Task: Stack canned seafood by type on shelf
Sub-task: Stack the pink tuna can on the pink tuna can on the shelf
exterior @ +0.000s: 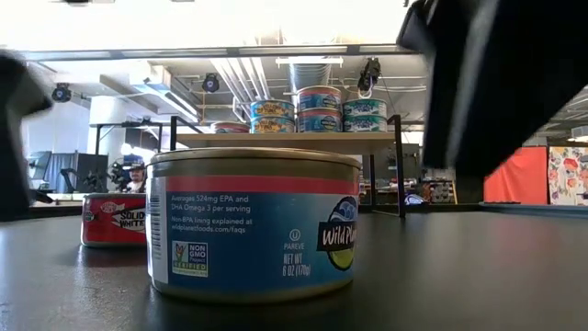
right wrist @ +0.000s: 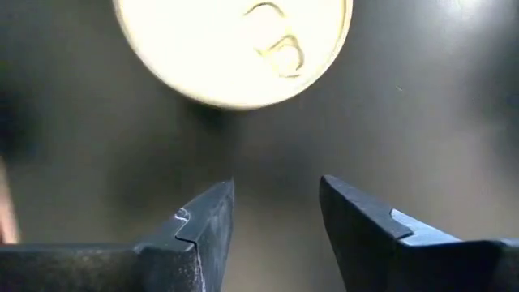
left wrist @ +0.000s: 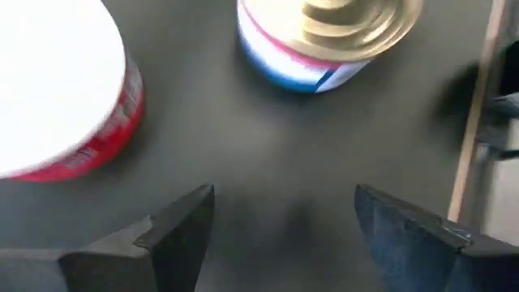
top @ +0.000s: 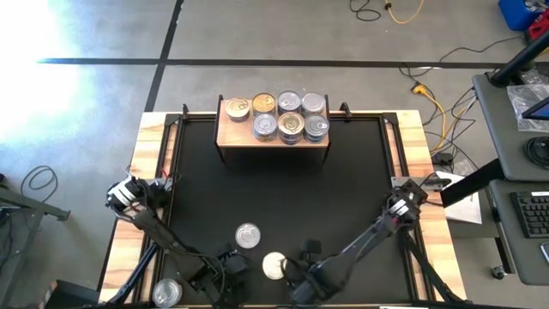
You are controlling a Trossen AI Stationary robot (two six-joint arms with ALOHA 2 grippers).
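Black matting covers the table, with the light-wood shelf standing at its far edge. On the shelf sit more than 7 tins in 2 rows, some stacked as the low view shows, most with silver lids and 2 or 3 with gold-coloured ones. Near the front edge 2 loose tins lie on the mat close together: a silver-lidded tin and a pale-lidded tin just beside it toward the right. Another silver tin rests on the mat at the front left corner. The left gripper hovers low over the mat with its jaws spread wide and nothing between them; ahead of it are a red-sided tin and a blue-and-red tin with a gold lid, neither touched. The right gripper also hangs over bare mat, its jaws parted by a moderate gap and gripping nothing; the pale lid lies just beyond its fingertips, clear of them. In the low view a blue-labelled tin fills the foreground with a red one behind it.
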